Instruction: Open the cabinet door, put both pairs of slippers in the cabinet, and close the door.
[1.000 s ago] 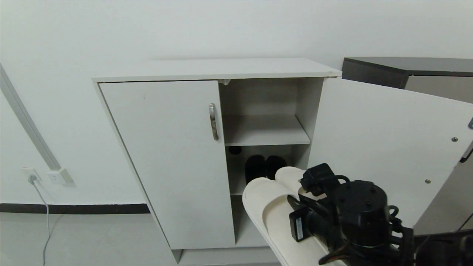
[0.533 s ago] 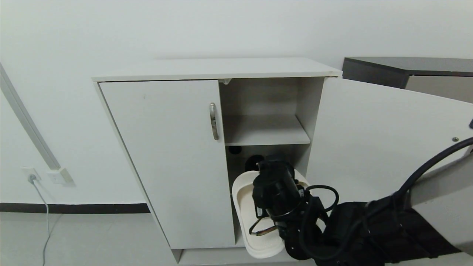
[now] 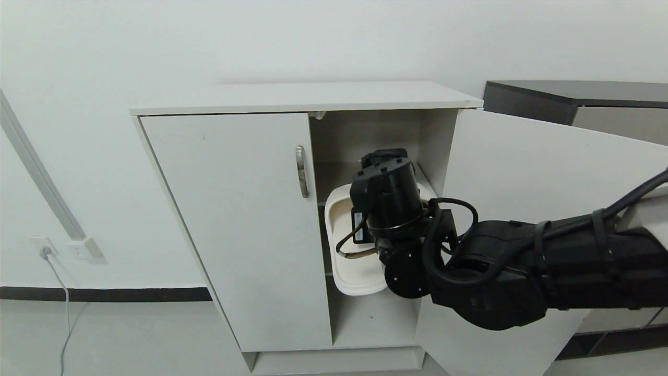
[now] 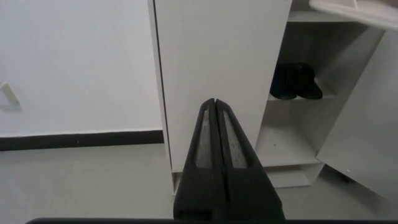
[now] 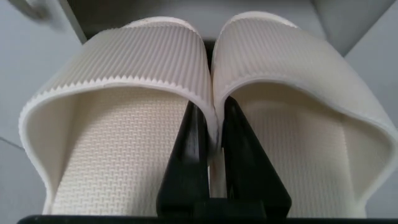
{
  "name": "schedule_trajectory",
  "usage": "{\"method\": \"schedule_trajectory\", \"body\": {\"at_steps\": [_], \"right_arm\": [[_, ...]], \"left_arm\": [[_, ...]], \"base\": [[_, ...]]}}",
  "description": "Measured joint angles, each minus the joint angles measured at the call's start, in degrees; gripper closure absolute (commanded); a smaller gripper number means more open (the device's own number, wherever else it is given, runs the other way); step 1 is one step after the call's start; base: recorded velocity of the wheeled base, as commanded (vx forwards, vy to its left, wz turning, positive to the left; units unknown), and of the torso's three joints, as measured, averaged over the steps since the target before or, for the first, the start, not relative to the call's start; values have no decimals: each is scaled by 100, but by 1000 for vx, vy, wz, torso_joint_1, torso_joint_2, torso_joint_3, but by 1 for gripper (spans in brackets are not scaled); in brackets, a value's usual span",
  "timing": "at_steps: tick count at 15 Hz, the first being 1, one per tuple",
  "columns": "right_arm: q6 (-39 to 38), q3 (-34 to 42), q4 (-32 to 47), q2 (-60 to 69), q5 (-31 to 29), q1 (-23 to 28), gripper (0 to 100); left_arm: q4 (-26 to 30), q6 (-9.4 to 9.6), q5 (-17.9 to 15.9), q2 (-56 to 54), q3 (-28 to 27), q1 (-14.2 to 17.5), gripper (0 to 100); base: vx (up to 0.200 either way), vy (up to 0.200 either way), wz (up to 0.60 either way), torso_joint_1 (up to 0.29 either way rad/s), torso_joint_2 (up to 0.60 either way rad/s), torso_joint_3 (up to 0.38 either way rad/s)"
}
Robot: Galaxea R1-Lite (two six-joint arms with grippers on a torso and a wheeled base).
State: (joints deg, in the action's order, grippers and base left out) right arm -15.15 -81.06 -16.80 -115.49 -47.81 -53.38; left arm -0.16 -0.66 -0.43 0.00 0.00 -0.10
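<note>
White slippers (image 5: 118, 68) pinched at inner edges by right gripper (image 5: 211, 124) fingers, held at open cabinet (image 3: 313, 96) mouth near upper shelf (image 3: 334, 177); long axis pointed inward, toes beyond fingers. Left gripper (image 4: 214, 106) fingers clenched, empty.

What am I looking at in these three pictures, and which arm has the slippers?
One picture is from the robot's head, looking at the white cabinet, whose right door is open. The other two come from cameras on each wrist. The right gripper is shut on the cream slippers, pinching their inner edges together at the cabinet's opening. The left gripper is shut, empty, away from the cabinet. A black pair sits inside.
</note>
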Motion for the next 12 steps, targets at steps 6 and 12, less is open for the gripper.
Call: {"method": "schedule_trajectory", "body": {"at_steps": [6,12], "right_arm": [[424,60,-824,-190,7,197,100],[377,118,-912,-380,51,308,100]], "left_arm": [[0,-2,2,0,0,0,100],[0,6,7,0,0,0,100]], "base": [[0,0,0,0,0,0],[33,0,0,0,0,0]]}}
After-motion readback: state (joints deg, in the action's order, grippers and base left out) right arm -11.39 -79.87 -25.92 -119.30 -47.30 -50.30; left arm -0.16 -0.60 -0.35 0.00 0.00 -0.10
